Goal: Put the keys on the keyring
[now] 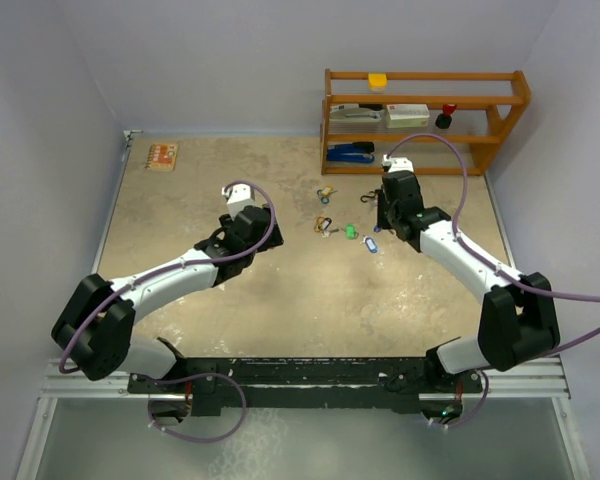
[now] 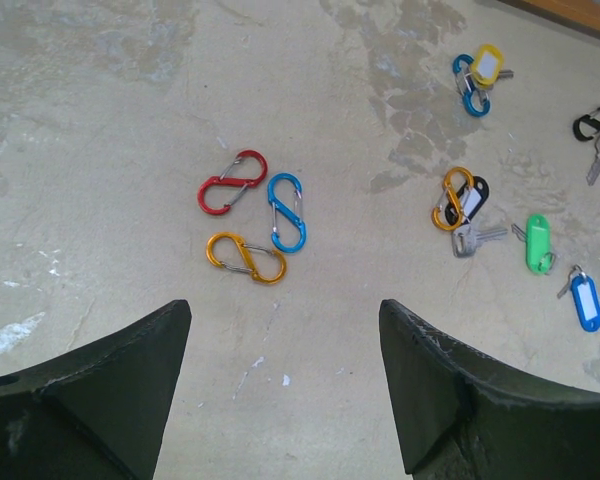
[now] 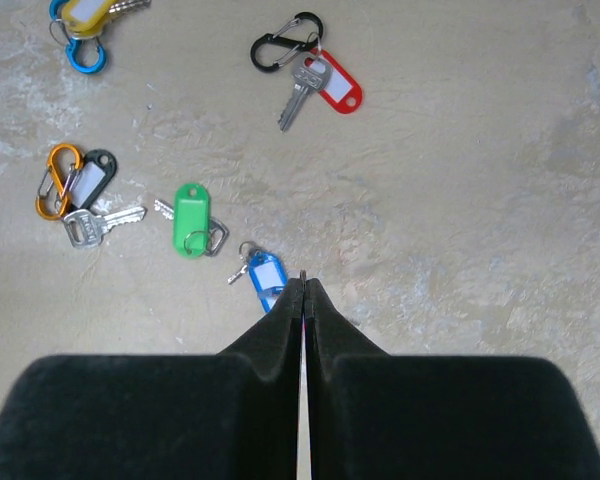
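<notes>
**Keys loose on worktop; left jaws wide, right jaws shut**

Worktop [image 1: 230, 300]: mottled beige, with a wooden shelf [image 1: 425, 120] at the far right edge.

Keys: five, all lying flat in a loose scatter right of centre, between the two arms' wrists.
- Blue-tag key [image 3: 265, 275]: well below the right fingertips [image 3: 292, 300].
- Green-tag key [image 3: 192, 220]: next over from the blue one and apart from it.
- Black-tag key [image 3: 85, 205]: beside the green one, with an orange clip [image 3: 55, 180] against its tag.
- Red-tag key [image 3: 320, 80]: farther off, with a black clip [image 3: 280, 48] at its head.
- Yellow-tag key [image 3: 85, 15]: at the edge of the right wrist view, lying with a blue clip [image 3: 80, 55].

Left jaws: spread wide, holding nothing, above bare worktop. Three loose clips lie ahead of them in a tight group: red clip [image 2: 232, 181], second blue clip [image 2: 286, 211] and second orange clip [image 2: 245, 258]. They are well apart from the keys.

Right jaws: pressed together. A thin sliver shows at the very tip; cannot tell what it is.
</notes>
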